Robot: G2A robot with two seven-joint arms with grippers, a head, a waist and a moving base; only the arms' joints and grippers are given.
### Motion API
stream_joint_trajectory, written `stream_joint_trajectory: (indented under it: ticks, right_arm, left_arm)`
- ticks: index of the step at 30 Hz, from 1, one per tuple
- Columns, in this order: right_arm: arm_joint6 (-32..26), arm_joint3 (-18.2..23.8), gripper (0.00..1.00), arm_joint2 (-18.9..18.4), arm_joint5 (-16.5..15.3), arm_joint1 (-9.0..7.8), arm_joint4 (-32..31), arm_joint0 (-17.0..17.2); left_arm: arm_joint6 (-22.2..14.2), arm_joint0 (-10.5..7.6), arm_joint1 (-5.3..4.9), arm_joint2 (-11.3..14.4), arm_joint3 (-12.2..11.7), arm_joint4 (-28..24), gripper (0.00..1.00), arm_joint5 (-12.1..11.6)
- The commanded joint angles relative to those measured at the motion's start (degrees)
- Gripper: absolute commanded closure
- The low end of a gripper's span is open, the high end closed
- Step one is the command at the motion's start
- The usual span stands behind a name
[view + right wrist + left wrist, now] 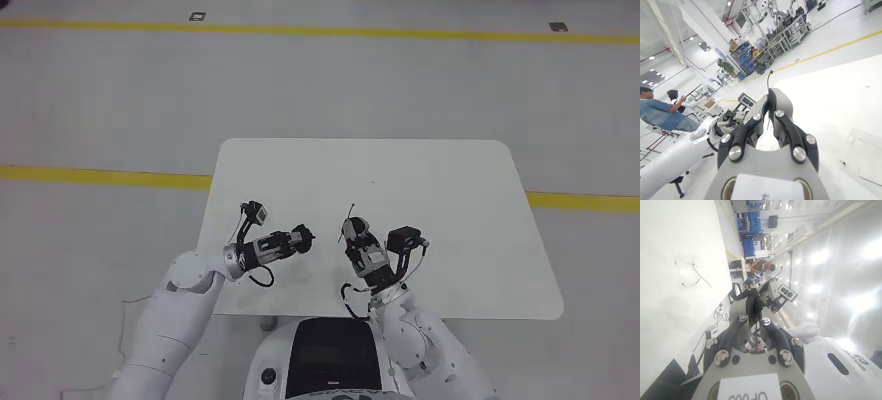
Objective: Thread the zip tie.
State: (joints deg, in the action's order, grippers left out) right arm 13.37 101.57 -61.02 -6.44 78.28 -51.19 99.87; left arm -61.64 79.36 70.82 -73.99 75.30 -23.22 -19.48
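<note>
My right gripper [769, 95] is shut on a black zip tie [769, 81]. Its head stands above the fingertips and its thin tail hangs free between the fingers. In the top view this gripper [350, 229] is over the table's near middle, with the tie [351, 211] sticking out. My left gripper [753, 293] is shut too, and a thin black strap [754, 321], seemingly a second zip tie, runs back between its fingers. That gripper [303, 238] hovers a short way from the right one, their tips apart.
The white table [450, 190] spreads out beyond both grippers. A clear tray [687, 272] with loose black zip ties lies on it; the right wrist view has this tray [863, 144] beside the right arm. People and workbenches stand far off across the room.
</note>
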Motion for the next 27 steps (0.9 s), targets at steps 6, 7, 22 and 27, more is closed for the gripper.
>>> stream_joint_trajectory:
  ticks: [6,7,22,27]
  right_arm:
    - [6.17,-2.19,1.00,2.73,0.41,0.51,-3.00,-0.83]
    - [6.40,-2.25,1.00,2.79,0.56,0.51,-3.50,-0.95]
    - [6.40,-2.25,1.00,2.79,0.56,0.51,-3.50,-0.95]
    - [6.40,-2.25,1.00,2.79,0.56,0.51,-3.50,-0.95]
  left_arm:
    - [0.68,-1.32,1.21,1.78,-2.75,-0.89,1.00,0.00]
    - [0.68,-1.62,1.42,2.03,-3.08,-1.02,1.00,0.00]
    - [1.22,-2.02,1.61,2.61,-3.30,-0.11,1.00,0.92]
    - [5.78,-3.43,1.88,5.13,-5.36,1.09,1.00,2.07]
